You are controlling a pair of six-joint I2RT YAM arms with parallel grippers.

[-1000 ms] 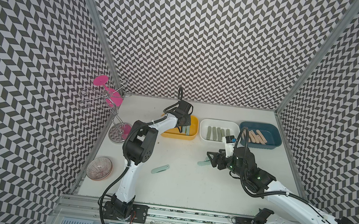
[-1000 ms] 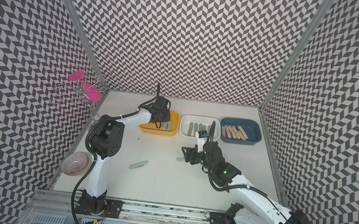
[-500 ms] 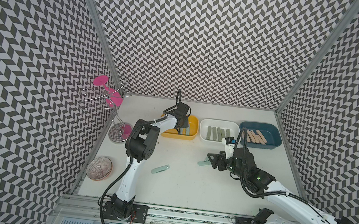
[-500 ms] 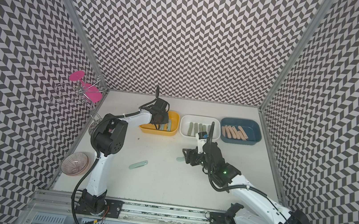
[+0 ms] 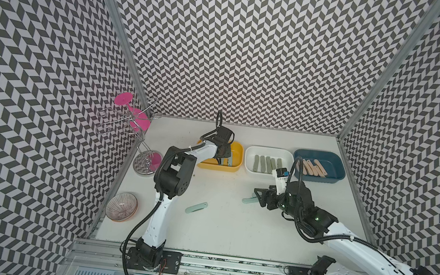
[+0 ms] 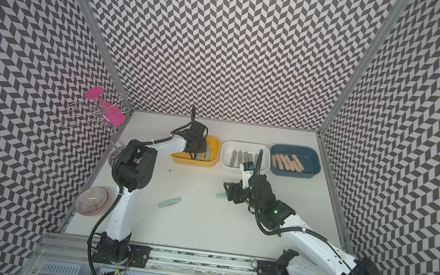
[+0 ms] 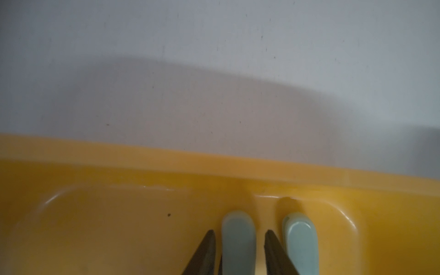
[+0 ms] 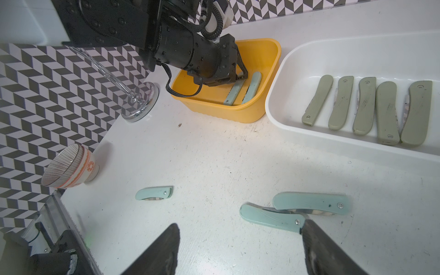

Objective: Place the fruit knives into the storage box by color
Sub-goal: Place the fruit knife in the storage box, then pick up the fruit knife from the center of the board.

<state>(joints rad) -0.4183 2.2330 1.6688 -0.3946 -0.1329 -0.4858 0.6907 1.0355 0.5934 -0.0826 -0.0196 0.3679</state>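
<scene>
L gripper [image 7: 240,232], in yellow box [image 5: 219,167] upper-centre in both top views: jaws shut a sec ago, now eased apart, mint knife [image 7: 238,238] lying loose betw. my tips. R gripper [image 8: 240,223], centre-right, unchanged, wide open; two overlapping mint knives [image 8: 309,204] just ahead, one end right by a tip.
</scene>
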